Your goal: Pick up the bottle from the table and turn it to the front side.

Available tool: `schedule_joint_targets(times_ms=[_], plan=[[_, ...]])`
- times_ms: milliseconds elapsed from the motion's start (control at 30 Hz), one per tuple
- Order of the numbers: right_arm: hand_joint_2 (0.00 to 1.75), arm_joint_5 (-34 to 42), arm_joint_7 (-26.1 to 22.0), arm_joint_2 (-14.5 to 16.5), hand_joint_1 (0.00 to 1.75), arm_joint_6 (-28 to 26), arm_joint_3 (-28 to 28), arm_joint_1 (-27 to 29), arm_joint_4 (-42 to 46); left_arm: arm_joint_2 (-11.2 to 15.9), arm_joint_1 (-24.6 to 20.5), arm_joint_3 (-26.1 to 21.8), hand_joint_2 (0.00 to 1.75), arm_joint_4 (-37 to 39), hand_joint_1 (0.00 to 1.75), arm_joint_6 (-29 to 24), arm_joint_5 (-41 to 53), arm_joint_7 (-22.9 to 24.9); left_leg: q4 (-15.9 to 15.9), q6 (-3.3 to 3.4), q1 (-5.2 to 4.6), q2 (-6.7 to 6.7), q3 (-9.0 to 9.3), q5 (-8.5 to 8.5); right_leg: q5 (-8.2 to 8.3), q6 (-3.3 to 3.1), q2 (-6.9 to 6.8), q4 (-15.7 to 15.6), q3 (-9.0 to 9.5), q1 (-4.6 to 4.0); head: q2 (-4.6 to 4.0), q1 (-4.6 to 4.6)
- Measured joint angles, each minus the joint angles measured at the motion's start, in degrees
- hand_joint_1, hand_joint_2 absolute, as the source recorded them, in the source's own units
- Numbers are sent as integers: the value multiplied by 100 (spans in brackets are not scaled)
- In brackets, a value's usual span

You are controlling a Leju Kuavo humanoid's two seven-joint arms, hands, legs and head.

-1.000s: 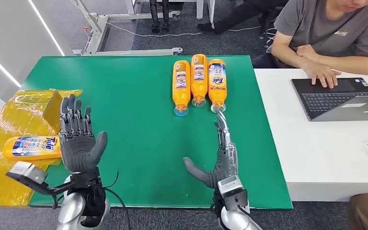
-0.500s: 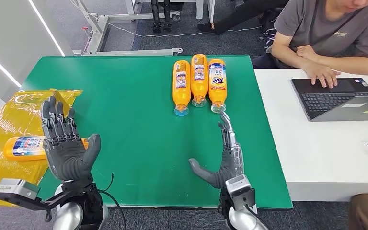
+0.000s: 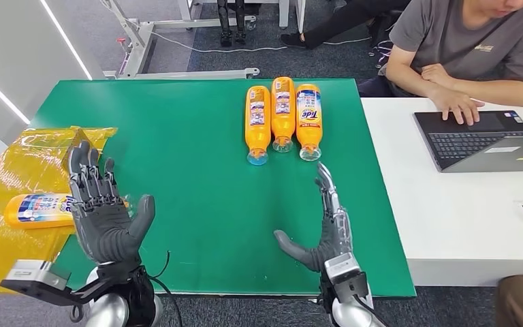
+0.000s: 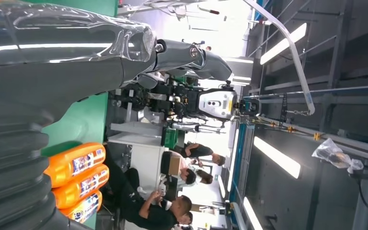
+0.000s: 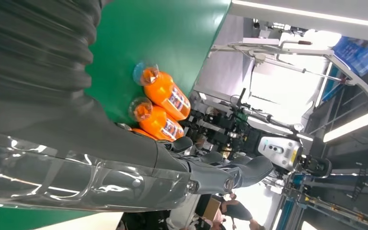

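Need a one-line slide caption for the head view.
Both robot hands, left and right, open over the green table, with three orange bottles lying side by side ahead.

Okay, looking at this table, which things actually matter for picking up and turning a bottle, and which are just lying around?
For the job:
- three orange bottles lying side by side on the green table
- right hand, open
- left hand, open

Just lying about:
- orange bottle on the yellow sheet
- laptop on the white desk
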State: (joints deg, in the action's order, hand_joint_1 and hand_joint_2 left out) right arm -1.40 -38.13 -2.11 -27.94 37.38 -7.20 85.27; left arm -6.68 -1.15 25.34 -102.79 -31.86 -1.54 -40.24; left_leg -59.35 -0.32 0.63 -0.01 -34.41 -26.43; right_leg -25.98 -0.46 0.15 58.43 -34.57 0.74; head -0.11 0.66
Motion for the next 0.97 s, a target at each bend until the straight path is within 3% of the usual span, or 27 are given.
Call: schedule_joint_targets(times_ms=[967], plan=[[175, -29, -167, -81, 0, -84, 2, 283, 2, 109, 82, 25, 175, 0, 0, 2, 55, 0, 0, 0, 0, 1, 0, 0, 0, 0, 0, 0, 0, 0, 0, 0]])
